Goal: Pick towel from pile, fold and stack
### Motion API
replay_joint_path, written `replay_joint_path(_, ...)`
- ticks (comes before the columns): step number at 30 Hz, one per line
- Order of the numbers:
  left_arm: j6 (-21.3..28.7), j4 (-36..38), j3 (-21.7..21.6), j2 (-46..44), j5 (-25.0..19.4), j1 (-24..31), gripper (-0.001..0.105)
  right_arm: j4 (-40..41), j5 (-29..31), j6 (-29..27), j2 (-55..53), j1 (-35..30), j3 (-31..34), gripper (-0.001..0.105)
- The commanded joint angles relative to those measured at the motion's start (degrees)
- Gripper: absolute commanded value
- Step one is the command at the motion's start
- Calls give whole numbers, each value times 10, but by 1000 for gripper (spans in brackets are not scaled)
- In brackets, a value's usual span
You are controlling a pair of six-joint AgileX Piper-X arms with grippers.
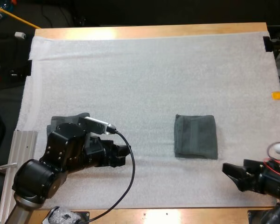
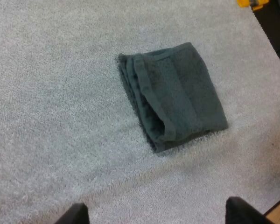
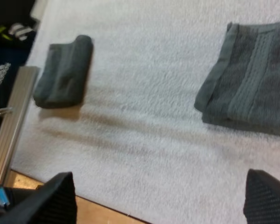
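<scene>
High view: the left pincer (image 1: 125, 155) is hovering near a small towel (image 1: 67, 122). The folded towel (image 1: 196, 136) is lying in the middle of the mat (image 1: 144, 70), with the right pincer (image 1: 229, 176) near it.

Left wrist view: its fingers (image 2: 77, 215) are standing wide apart, empty.

Right wrist view: likewise gaping, holding nothing.

A shallow pinch risks lifting one layer and undoing the fold.
</scene>
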Motion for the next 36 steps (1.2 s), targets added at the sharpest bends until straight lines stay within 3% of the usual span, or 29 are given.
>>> replay_joint_path(1,5,-2,-5,1,-1,-1,58,7,-1,4,-9,0,-3,71)
replay_joint_path(7,3,-33,5,19,5,-5,71,3,-10,-1,-17,0,-3,71)
replay_joint_path(12,-30,-116,32,67,80,-7,71,2,-15,-1,-17,0,-3,71)
replay_joint_path(22,-72,-265,45,242,83,-17,71,2,-15,-1,-17,0,-3,71)
replay_joint_path(28,-113,-363,45,348,133,-17,71,2,-15,-1,-17,0,-3,71)
replay_joint_path(36,-157,-436,35,460,146,-17,71,2,-15,-1,-17,0,-3,71)
